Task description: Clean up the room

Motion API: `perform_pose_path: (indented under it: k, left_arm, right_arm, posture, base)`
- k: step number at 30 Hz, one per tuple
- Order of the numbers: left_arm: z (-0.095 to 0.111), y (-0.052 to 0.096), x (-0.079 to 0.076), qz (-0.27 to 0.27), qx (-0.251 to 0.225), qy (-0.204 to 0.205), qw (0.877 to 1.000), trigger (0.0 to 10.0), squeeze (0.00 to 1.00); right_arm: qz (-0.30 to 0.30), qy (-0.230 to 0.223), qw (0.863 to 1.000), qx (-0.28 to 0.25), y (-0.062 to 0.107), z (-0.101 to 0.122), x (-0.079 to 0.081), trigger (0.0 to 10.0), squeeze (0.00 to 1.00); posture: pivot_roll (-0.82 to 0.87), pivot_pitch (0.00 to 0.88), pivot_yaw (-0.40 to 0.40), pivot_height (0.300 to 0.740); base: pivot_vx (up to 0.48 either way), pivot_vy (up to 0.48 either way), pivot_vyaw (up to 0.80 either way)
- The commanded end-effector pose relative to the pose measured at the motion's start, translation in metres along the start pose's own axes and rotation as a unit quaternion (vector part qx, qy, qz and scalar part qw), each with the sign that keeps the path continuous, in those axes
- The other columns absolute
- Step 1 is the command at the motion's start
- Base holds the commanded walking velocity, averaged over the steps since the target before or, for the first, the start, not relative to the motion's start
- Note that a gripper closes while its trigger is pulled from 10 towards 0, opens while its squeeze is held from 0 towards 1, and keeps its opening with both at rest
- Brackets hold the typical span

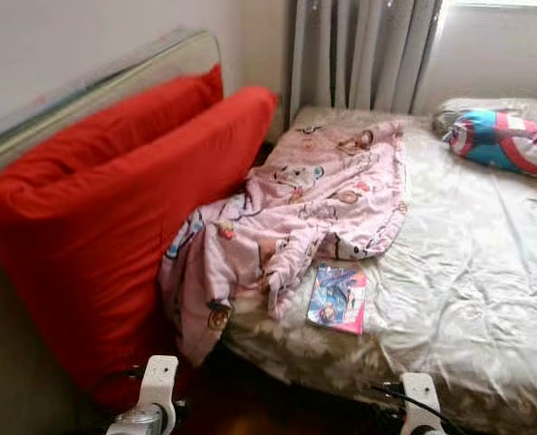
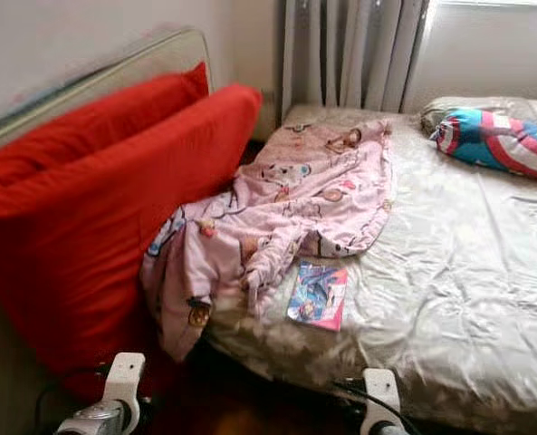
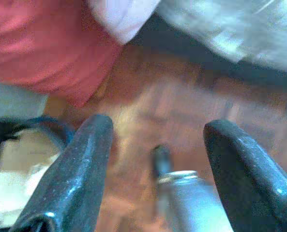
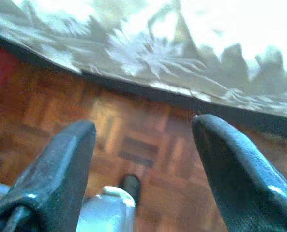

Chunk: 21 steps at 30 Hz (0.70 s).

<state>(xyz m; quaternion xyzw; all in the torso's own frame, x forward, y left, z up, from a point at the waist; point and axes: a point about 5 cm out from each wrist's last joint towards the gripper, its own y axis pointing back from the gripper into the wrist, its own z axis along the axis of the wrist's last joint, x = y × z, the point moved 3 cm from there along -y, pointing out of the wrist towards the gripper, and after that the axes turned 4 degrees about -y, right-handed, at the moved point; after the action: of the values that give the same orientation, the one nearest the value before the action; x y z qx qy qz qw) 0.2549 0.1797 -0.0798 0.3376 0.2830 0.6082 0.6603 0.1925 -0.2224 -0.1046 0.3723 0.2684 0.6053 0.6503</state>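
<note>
A pink patterned blanket (image 1: 295,217) lies crumpled across the left side of the bed (image 1: 467,281) and spills over its edge. Beside it on the silky sheet lies a small colourful book (image 1: 338,297). A blue, red and white pillow (image 1: 508,140) rests at the far right. Both arms hang low at the frame's bottom, left (image 1: 152,399) and right (image 1: 417,403). In the left wrist view my left gripper (image 3: 158,159) is open over wooden floor. In the right wrist view my right gripper (image 4: 143,159) is open above the floor near the bed's edge.
Two big red cushions (image 1: 114,217) lean against a headboard (image 1: 96,91) on the left, close to the bed. Grey curtains (image 1: 363,54) hang behind. A narrow strip of dark parquet floor (image 4: 133,130) runs between cushions and bed.
</note>
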Motion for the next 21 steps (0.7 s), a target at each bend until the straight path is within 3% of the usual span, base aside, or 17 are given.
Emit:
perform_pose_path:
  k: [1, 21]
  left_arm:
    - [-0.0024, 0.002, 0.0144, 0.017, 0.004, 0.002, 1.0, 10.0, 0.0]
    - [-0.0019, 0.002, 0.0143, 0.017, 0.0, 0.004, 1.0, 10.0, 0.0]
  right_arm:
    - [0.01, -0.009, 1.0, -0.016, -0.0037, 0.0116, 0.01, 10.0, 0.0]
    - [0.011, 0.006, 1.0, -0.016, -0.0037, 0.0124, 0.0099, 10.0, 0.0]
  posture:
    - [0.03, 0.016, -0.01, 0.74]
    - [0.03, 0.017, -0.01, 0.74]
  base:
    - [0.3, 0.0, 0.0]
    - [0.304, 0.0, 0.02]
